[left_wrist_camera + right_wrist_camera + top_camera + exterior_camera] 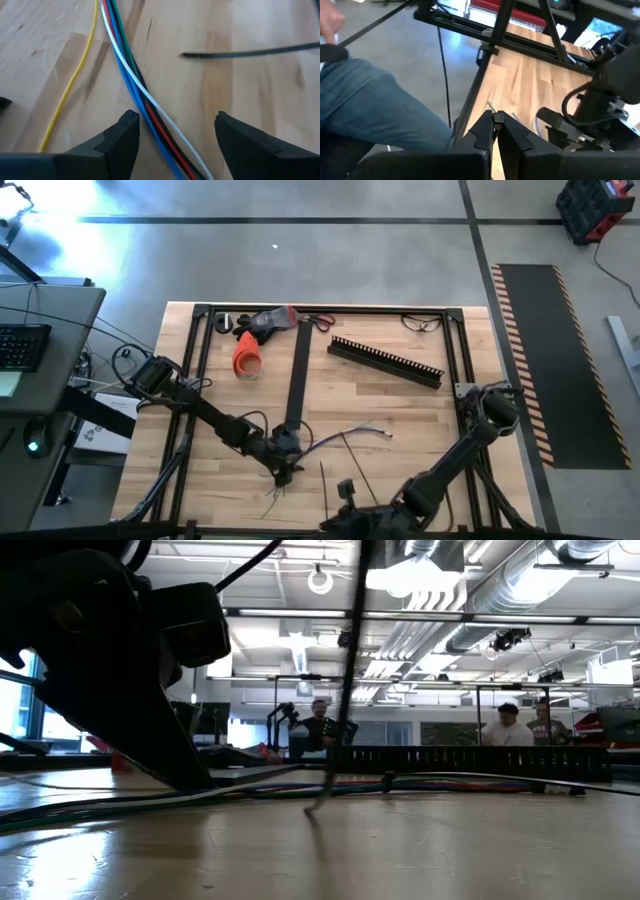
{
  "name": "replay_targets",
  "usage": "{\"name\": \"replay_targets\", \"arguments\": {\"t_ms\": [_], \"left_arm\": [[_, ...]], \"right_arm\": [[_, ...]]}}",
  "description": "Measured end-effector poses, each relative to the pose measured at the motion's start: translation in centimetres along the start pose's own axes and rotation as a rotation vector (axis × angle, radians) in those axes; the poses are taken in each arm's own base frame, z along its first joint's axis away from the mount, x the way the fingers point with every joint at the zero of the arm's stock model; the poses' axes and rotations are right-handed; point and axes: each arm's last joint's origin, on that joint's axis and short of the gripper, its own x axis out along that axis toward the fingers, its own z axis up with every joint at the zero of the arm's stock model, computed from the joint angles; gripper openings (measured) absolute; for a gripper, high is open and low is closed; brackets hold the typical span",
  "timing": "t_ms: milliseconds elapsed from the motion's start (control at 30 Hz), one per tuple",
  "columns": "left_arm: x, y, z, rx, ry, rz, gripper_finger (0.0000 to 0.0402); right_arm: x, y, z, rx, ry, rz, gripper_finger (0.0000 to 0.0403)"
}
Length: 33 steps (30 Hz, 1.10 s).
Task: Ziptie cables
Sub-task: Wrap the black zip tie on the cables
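Plainly, no legible writing; left gripper (172,137) straddles the cables (131,75), open-fingered.

Bare wood lies open between the cables (340,435) and the slotted channel (386,361), while the flat black strip (297,375) bars the table's (420,420) middle.

We note a grey concrete floor (330,260), a striped-edge black mat (560,360), exposed ceiling ducts (520,580), round lamps (321,580), and seated people (508,726) beyond.
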Motion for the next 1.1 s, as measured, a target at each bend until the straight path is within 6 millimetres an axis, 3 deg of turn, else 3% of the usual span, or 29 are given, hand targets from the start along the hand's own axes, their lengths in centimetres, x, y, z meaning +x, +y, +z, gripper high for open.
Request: {"name": "replay_targets", "arguments": {"t_ms": [167,267,367,667,833,1100], "left_arm": [[-0.4,-1.0,1.7,0.007,0.102,0.014,0.0218],[-1.4,-2.2,3.3,0.058,0.162,0.012,0.0216],[-2.7,-2.8,4.3,0.138,0.245,0.116,0.0215],[-4.1,0.8,4.4,0.198,0.405,0.481,0.0204],[-3.9,2.2,5.3,0.212,0.422,0.507,0.0150],[-3.1,3.9,5.7,0.196,0.484,0.452,0.0017]], "right_arm": [[-0.9,1.4,-0.3,-0.023,-0.002,-0.029,0.0000],[-1.5,2.2,-0.4,-0.029,-0.012,-0.048,0.0000],[-2.1,3.0,-0.5,-0.051,-0.021,-0.063,0.0000],[-2.6,3.5,-0.5,-0.072,-0.035,-0.104,0.0000],[-2.4,3.7,-0.5,-0.059,-0.045,-0.103,0.0000],[-2.4,3.6,-0.5,-0.060,-0.049,-0.104,0.0000]]}}
